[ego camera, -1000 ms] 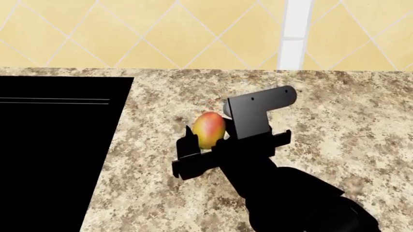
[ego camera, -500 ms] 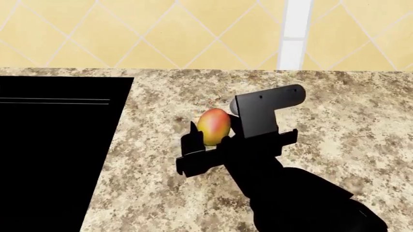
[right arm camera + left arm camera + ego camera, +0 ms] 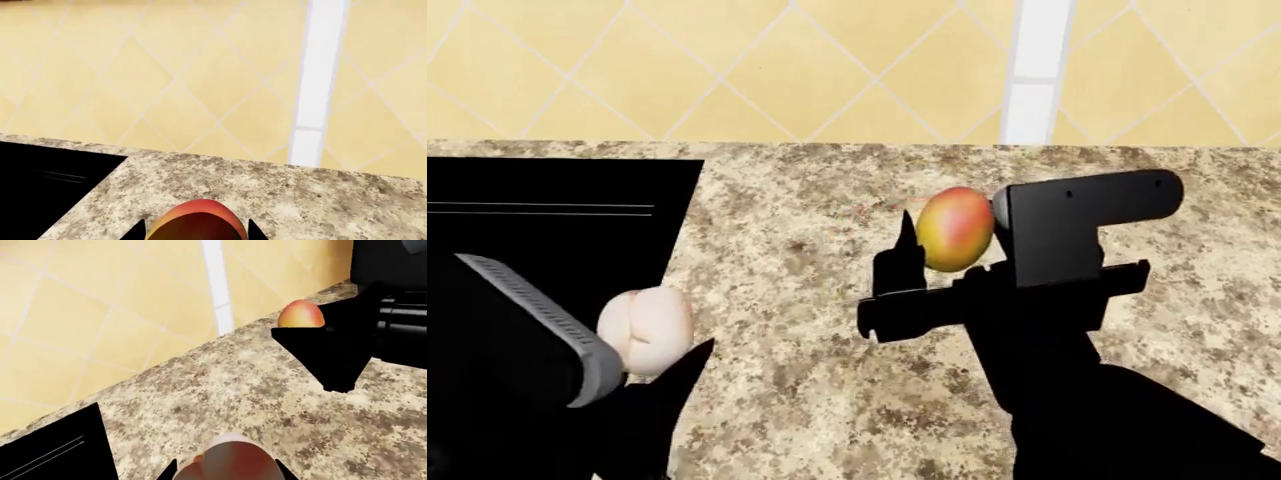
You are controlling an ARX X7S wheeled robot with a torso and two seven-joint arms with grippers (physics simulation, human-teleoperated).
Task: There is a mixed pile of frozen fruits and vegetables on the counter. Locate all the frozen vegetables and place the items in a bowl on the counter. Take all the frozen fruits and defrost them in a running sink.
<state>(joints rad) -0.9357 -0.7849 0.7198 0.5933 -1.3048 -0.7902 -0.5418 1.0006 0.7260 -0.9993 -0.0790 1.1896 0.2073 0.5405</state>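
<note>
In the left wrist view, the left gripper [image 3: 230, 475] clasps a peach [image 3: 230, 462] above the worktop [image 3: 220, 390]. The head view shows the right gripper [image 3: 954, 250] gripping a mango [image 3: 954, 228], lifted right of the black sink [image 3: 534, 250]. The right wrist view confirms that hold. Both fruits seem bound sinkward; lowering there comes next.

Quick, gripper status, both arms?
Left gripper: shut on the peach.
Right gripper: shut on the mango, lifted above the counter.
</note>
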